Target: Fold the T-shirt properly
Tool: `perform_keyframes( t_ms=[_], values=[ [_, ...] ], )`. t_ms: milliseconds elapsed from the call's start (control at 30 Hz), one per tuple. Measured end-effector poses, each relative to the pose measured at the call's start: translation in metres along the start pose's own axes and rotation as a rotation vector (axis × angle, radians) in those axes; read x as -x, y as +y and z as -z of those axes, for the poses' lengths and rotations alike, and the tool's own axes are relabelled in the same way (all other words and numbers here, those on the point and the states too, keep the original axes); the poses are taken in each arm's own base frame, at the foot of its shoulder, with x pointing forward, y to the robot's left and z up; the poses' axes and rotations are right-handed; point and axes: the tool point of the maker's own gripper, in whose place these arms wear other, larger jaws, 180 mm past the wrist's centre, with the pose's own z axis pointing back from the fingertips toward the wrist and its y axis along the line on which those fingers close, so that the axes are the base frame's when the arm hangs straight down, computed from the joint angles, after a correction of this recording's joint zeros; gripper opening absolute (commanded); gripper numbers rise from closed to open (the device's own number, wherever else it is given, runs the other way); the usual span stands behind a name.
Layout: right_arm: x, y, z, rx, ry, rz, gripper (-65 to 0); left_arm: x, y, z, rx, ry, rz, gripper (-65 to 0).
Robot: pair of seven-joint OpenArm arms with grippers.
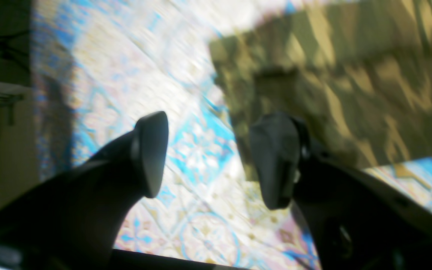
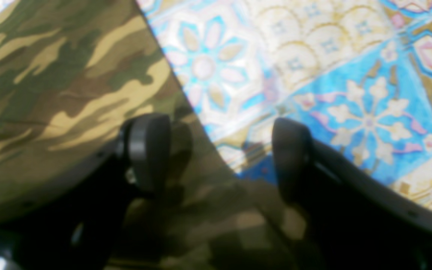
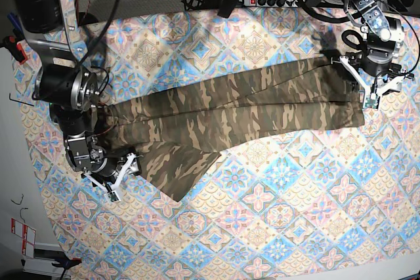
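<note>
The camouflage T-shirt (image 3: 243,109) lies spread in a long band across the bench, on the pastel diamond-patterned tablecloth (image 3: 289,208), reaching from one set of fingers to the other.

The left gripper (image 1: 210,157) hangs just off one end of the shirt with its fingers (image 1: 150,152) apart and nothing between them. The cloth edge sits beyond and beside the far finger, while patterned tablecloth shows in the gap.

The right gripper (image 2: 219,153) is at the opposite end, fingers (image 2: 146,150) also spread and empty. One finger stands over the camouflage cloth, the other over the tablecloth, with the shirt's edge running diagonally between them.

In the base view a flap of the shirt juts out just beside the right gripper (image 3: 115,178), and the left gripper (image 3: 371,86) is at the shirt's end.
</note>
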Motion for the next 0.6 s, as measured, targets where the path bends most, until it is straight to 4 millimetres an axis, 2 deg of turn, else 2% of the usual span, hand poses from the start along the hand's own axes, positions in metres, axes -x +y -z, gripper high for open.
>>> perform_keyframes(
  t_ms=[133,233,367,467,600],
  values=[
    [0.006,0.001,0.0,-0.002,0.026,-0.043,-22.7,-0.006,0.004,0.0,-0.009,-0.032,-0.022,-28.4],
    [0.025,0.007,0.002,-0.017,0.086,-0.096,-22.7,0.002,0.014,-0.002,-0.039,-0.006,-0.034,-28.4],
    [0.024,0.01,0.003,-0.021,0.072,-0.095,-22.7,0.003,0.012,-0.002,-0.033,-0.001,-0.032,-28.4],
    [0.021,0.022,0.008,-0.035,0.066,-0.092,-22.7,-0.002,0.012,-0.002,-0.032,-0.019,-0.034,-28.4],
    [0.018,0.038,0.013,-0.064,0.061,-0.104,-22.7,0.002,0.014,-0.002,-0.037,-0.009,-0.031,-28.4]
  ],
)
